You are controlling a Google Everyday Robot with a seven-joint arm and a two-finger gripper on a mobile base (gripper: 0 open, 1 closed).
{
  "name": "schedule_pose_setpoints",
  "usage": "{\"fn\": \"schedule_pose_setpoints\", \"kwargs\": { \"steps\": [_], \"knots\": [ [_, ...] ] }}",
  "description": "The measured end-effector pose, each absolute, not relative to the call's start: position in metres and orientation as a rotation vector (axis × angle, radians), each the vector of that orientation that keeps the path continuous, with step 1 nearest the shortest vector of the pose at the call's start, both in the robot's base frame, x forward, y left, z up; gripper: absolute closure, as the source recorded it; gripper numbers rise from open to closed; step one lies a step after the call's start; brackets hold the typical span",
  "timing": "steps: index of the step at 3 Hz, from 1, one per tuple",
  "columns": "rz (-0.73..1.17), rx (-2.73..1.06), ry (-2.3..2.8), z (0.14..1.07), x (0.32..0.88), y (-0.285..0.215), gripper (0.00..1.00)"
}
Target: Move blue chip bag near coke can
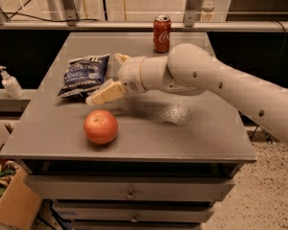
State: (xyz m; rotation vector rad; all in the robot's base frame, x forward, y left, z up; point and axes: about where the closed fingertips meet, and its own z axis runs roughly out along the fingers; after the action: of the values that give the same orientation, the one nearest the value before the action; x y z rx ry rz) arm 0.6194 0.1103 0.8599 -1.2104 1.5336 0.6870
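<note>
The grey desk (pixel 192 138), fitted with drawers, carries three loose items. The white robot arm (pixel 221 83) reaches in from the right, low across the top, and its gripper (pixel 103 78) sits at the right edge of the blue chip bag (pixel 81 74). The fingers are spread wide and hold nothing: one (pixel 102 93) points down-left just beside the bag's lower right corner, the other shows near its upper right corner. Whether either touches the foil cannot be told. The bag lies flat on the left half of the desk, well apart from the coke can (pixel 162 33), which stands upright at the far edge, right of centre. Assessment: the approach to the grasp is in hand and the bag is not yet taken. The next move calls for closing the fingers on the crinkled foil, lifting, and carrying it back and right to set down beside the can without knocking it. An apple (pixel 101 126) rests near the front, close below the lower finger but off the path to the can. A white pump bottle (pixel 9 83) stands on a ledge left of the desk, no obstruction.
</note>
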Motion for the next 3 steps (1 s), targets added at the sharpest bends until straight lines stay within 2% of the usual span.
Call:
{"fn": "schedule_pose_setpoints", "kwargs": {
  "steps": [1, 3],
  "knots": [
    [0.723, -1.227, 1.496, 0.861, 0.609, 0.131, 0.17],
    [0.742, -1.261, 1.492, 0.851, 0.599, 0.160, 0.63]
  ]
}}
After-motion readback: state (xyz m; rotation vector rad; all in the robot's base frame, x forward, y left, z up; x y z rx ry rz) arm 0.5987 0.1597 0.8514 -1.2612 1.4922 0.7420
